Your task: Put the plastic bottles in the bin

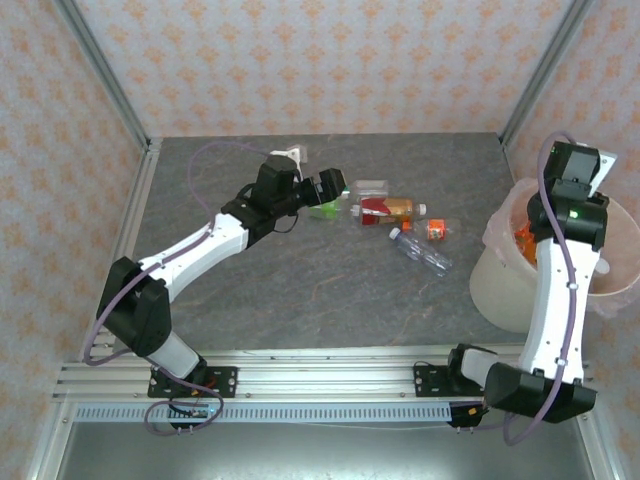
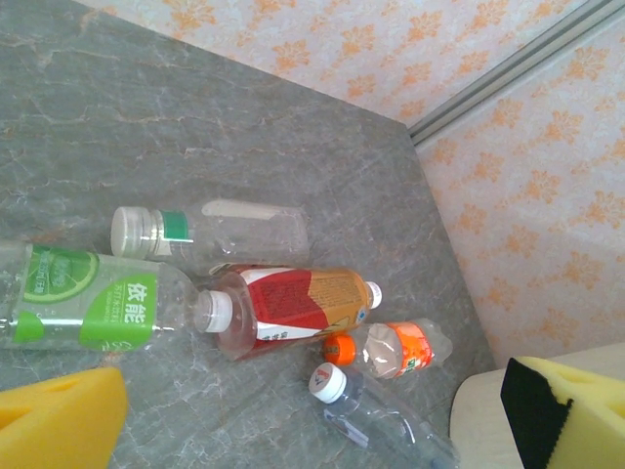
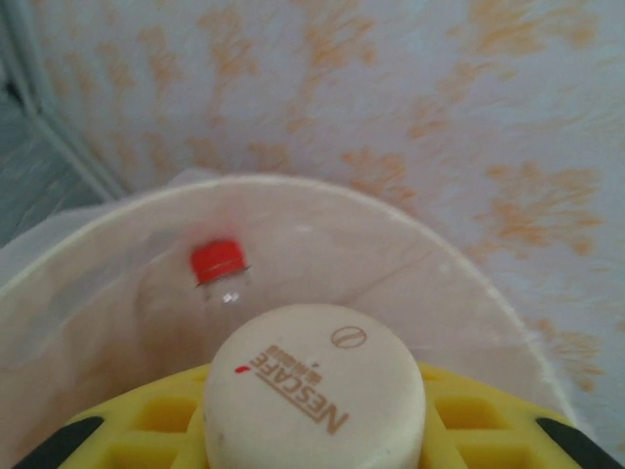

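Observation:
Five plastic bottles lie on the grey table: a green-labelled one (image 2: 88, 298), a clear one with a white cap (image 2: 210, 230), a red-and-orange-labelled one (image 2: 293, 303), a crushed orange one (image 2: 395, 349) and a clear crushed one (image 2: 376, 415). My left gripper (image 2: 312, 430) hovers open above them, its yellow pads (image 2: 59, 425) wide apart and touching nothing. Over the beige bin (image 3: 439, 254), my right gripper (image 3: 314, 430) is shut on a bottle with a cream cap (image 3: 314, 396). A red-capped bottle (image 3: 217, 264) lies inside the bin.
The bin (image 1: 500, 290) stands at the table's right edge, close to the clear crushed bottle (image 1: 420, 252). Patterned walls and metal posts close in the table at the back and sides. A white cable clip (image 1: 290, 155) sits behind the left wrist.

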